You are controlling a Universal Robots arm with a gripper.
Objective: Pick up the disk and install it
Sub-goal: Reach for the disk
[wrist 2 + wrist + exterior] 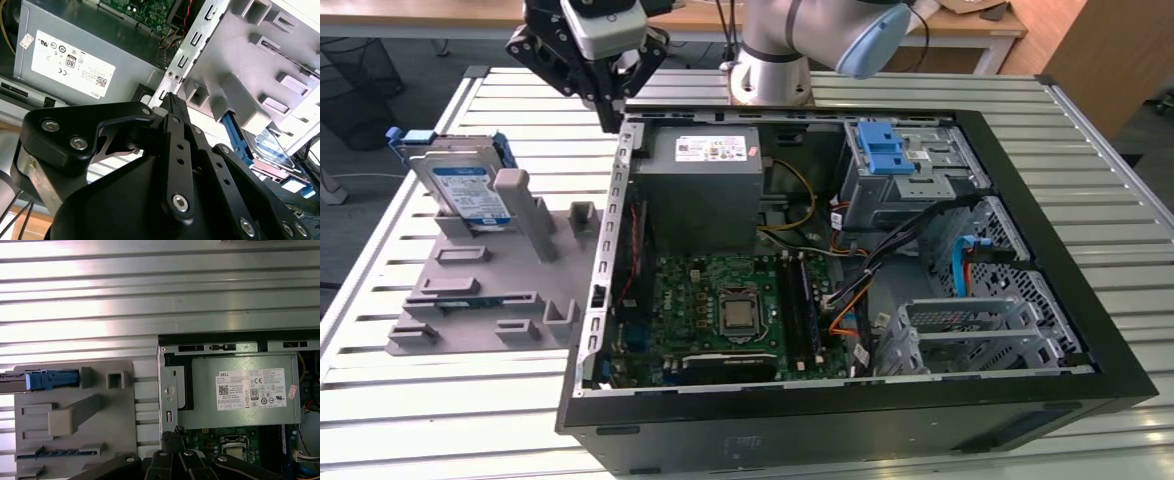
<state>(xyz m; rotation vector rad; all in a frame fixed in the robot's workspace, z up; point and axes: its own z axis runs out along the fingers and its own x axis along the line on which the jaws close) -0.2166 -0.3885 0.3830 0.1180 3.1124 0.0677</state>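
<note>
Of the 2 steps, neither is judged done: the disk [464,185] is left standing in the grey fixture [480,275] at the exterior view's left, while the gripper [608,122], closed and empty, is held above the computer case [854,400] at upper left.

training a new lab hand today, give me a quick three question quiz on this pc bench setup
1. True or false: the gripper is holding the disk.
2. Where is the disk? A) standing on edge in the grey rack beside the open computer case; B) inside the case; C) on a shelf.
3. Fill in: the gripper, hanging by the case's corner near the grey power supply, is ___ (open or shut).

Key: 1 false, it holds nothing; 2 A; 3 shut.
</note>
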